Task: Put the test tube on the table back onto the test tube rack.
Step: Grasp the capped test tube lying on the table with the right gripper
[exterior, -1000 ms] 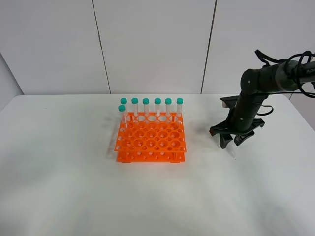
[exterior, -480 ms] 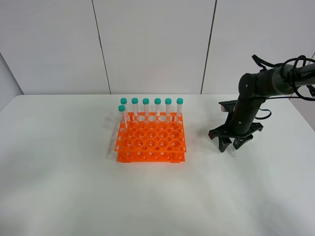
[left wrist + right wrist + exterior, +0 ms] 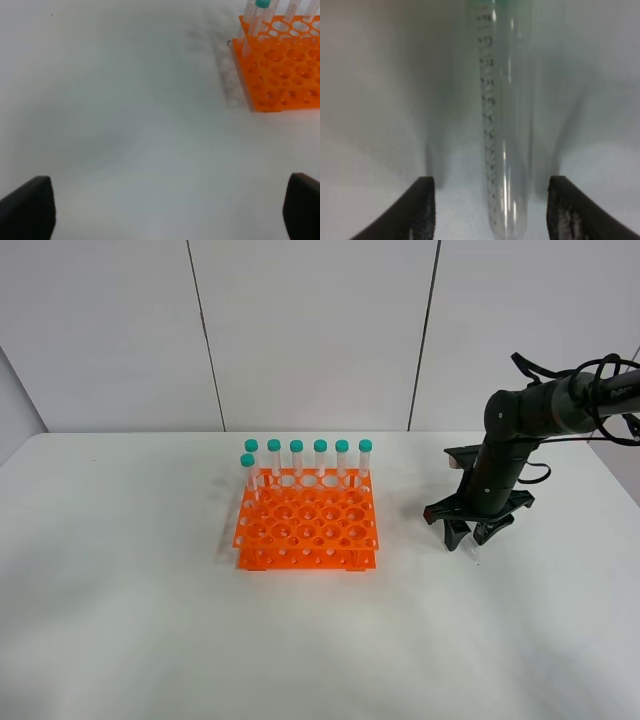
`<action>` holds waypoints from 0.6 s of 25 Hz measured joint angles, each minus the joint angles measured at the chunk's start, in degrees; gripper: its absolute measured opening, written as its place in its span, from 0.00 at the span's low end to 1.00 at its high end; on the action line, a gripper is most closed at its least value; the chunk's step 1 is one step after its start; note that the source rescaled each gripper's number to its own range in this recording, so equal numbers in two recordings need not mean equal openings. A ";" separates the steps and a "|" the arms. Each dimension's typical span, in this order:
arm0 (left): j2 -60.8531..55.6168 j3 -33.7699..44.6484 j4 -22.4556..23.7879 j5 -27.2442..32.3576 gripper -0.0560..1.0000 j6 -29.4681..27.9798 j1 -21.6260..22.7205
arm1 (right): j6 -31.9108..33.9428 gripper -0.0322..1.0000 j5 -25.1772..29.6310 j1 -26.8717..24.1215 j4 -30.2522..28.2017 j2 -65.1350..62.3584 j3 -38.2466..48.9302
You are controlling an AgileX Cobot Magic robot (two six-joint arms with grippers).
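Clear test tube (image 3: 504,125), black printed graduations, teal cap, lies flat on white tabletop (image 3: 150,620), frame's mid-right, between right end effector's (image 3: 468,532) spread jaws, ungripped. Left end effector (image 3: 165,212) released, empty.

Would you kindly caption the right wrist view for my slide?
Open right hand straddling the clear tube, fingers not touching it, on the white table.

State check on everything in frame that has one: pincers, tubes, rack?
test tube: lying on the table, not gripped
right pincer: open, straddling the test tube
left pincer: open, empty
test tube rack: upright, most holes empty
racked tubes: seven, upright, capped
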 joint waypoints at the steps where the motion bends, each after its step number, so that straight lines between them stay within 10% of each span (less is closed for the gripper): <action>1: 0.00 0.00 0.00 0.00 1.00 0.00 0.00 | 0.00 0.76 0.00 0.00 0.00 0.00 0.00; 11: 0.00 0.00 0.00 0.00 1.00 0.00 0.00 | 0.05 0.74 0.77 0.00 0.00 0.00 0.00; 15: 0.00 0.00 0.00 0.00 1.00 0.00 0.00 | 0.40 0.56 1.61 0.00 -0.25 0.00 0.00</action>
